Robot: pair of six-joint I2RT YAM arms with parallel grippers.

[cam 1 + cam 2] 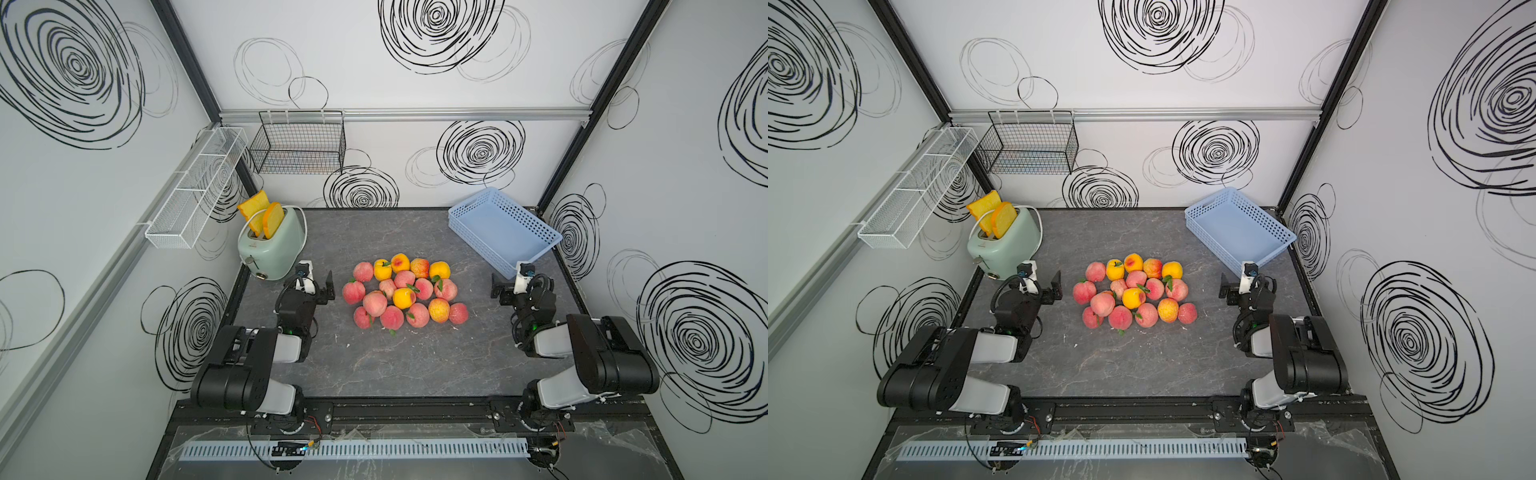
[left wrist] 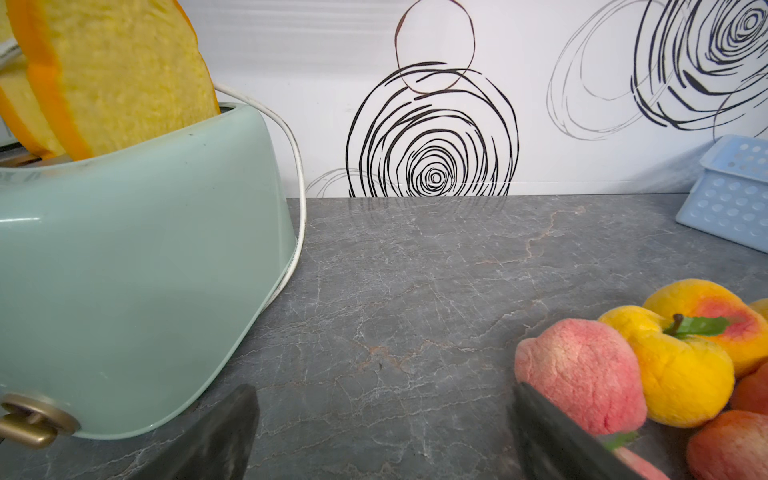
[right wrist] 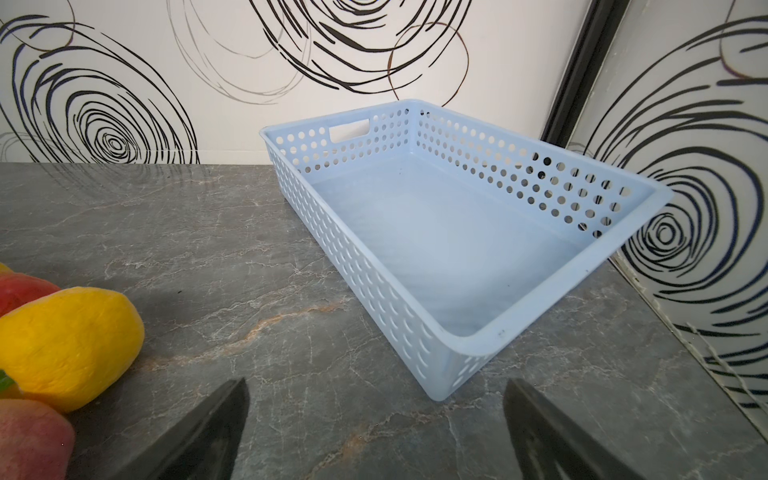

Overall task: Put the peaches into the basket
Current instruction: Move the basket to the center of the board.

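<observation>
A: What carries everything?

B: A dark grey marbled worktop (image 1: 415, 365). At its far right corner sits the pale blue perforated plastic basket (image 1: 503, 230). It is empty, and its long axis slants from the back wall towards the robot's right arm.

A: And the fruit?

B: All the round pink and yellow peaches (image 1: 405, 293) lie heaped at mid-worktop, touching one another, with none in the basket yet. The heap runs longer across than deep. A mint-green toaster (image 1: 272, 245) stands at the far left, outside the job.

A: Where do the hands stand?

B: One on each side of the heap, low over the worktop. The left hand (image 1: 311, 282) has its jaws spread wide and holds nothing. The right hand (image 1: 516, 283) is likewise wide and empty.

A: Which is nearer the fruit?

B: The left. In its wrist view a fuzzy pink peach (image 2: 582, 374) lies just beside its inner finger, on the robot's right. The right hand is farther from the heap. A rounded yellow peach (image 3: 70, 345) lies off to its left, while the basket's near corner is close, straight ahead.

A: So?

B: Probably the left has the shorter reach and the right the shorter carry. Either must turn inward to the heap first.
</observation>
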